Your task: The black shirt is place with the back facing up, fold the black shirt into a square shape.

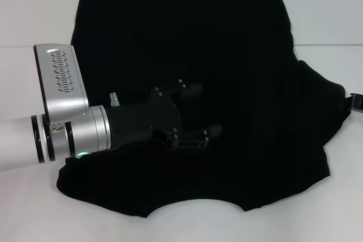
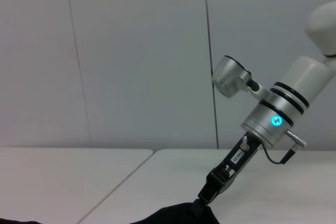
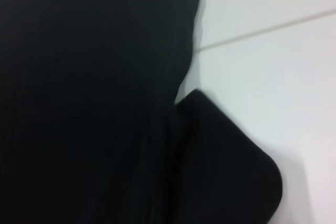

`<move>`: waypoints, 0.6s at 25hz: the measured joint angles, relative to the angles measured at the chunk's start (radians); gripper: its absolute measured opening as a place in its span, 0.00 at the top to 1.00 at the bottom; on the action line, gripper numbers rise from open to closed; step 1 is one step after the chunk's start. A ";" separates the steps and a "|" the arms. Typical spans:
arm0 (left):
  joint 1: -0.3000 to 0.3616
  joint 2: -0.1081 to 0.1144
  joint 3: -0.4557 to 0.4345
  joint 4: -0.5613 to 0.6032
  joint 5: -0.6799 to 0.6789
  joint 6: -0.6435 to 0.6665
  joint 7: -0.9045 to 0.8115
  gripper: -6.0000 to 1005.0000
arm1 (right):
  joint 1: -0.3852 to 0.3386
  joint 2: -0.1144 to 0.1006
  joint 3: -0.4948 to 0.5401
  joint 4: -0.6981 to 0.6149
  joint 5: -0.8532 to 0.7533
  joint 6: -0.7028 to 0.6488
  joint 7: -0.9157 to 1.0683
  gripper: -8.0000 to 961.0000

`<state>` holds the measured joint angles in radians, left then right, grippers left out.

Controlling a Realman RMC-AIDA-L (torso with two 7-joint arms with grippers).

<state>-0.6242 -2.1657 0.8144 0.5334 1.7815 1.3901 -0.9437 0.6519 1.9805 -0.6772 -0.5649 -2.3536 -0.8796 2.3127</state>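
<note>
One black shirt (image 1: pixel 238 83) flat, neckline toward robot, length running away; left gripper (image 1: pixel 190 131) above, jaws indiscernible.

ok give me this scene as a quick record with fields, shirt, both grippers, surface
shirt: black shirt spread on the table, neckline at the near edge, right sleeve still out to the side, no lettering showing
left sleeve side: appears folded in over the body
left gripper: left gripper reached in high over the middle of the shirt
right gripper: right gripper at the shirt's right sleeve edge, tip down at the cloth
surface: white table, a seam line running across it
fold state: not yet a square
</note>
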 joint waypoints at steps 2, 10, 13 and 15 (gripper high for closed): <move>0.003 0.000 0.000 0.000 -0.009 0.006 -0.003 0.07 | -0.024 -0.006 0.015 -0.002 0.047 -0.004 -0.028 0.99; 0.003 0.000 0.000 0.000 -0.010 0.009 -0.007 0.07 | -0.079 -0.013 0.101 -0.003 0.125 -0.001 -0.111 0.99; 0.003 0.000 0.000 0.000 -0.010 0.012 -0.010 0.07 | -0.085 -0.014 0.141 -0.004 0.127 0.002 -0.140 0.99; 0.003 0.000 0.000 0.001 -0.010 0.013 -0.017 0.07 | -0.085 -0.014 0.164 -0.004 0.127 0.005 -0.159 0.99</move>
<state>-0.6214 -2.1660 0.8146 0.5341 1.7716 1.4032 -0.9603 0.5665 1.9667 -0.5128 -0.5692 -2.2265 -0.8748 2.1535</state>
